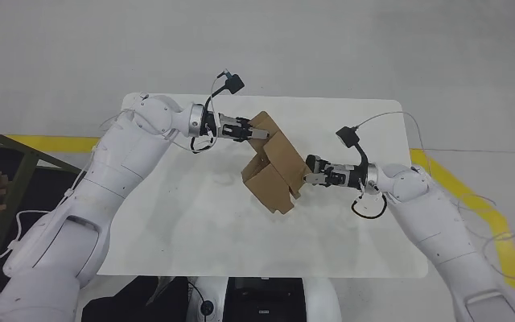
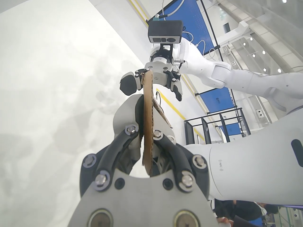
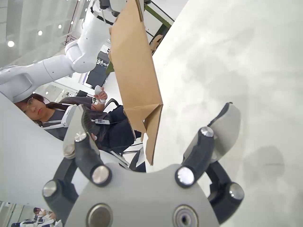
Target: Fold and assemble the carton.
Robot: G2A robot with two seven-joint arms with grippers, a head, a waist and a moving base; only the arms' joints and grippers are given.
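Note:
A brown cardboard carton point(image 1: 272, 163), partly unfolded, is held tilted above the middle of the white table point(image 1: 161, 233). My left gripper point(image 1: 244, 128) is shut on the carton's far upper flap; in the left wrist view the cardboard edge point(image 2: 148, 109) runs between its clamped fingers point(image 2: 124, 116). My right gripper point(image 1: 308, 171) is at the carton's opposite end, open. In the right wrist view its two fingers point(image 3: 79, 119) stand wide apart on either side of a hanging flap point(image 3: 152, 133), without pinching it. The same right gripper point(image 2: 153, 83) appears beyond the cardboard in the left wrist view.
Bare tabletop lies all around the carton, with the table's front edge point(image 1: 265, 276) near me. A dark metal frame point(image 1: 16, 165) stands off the table's left side, by a yellow floor line point(image 1: 56, 143).

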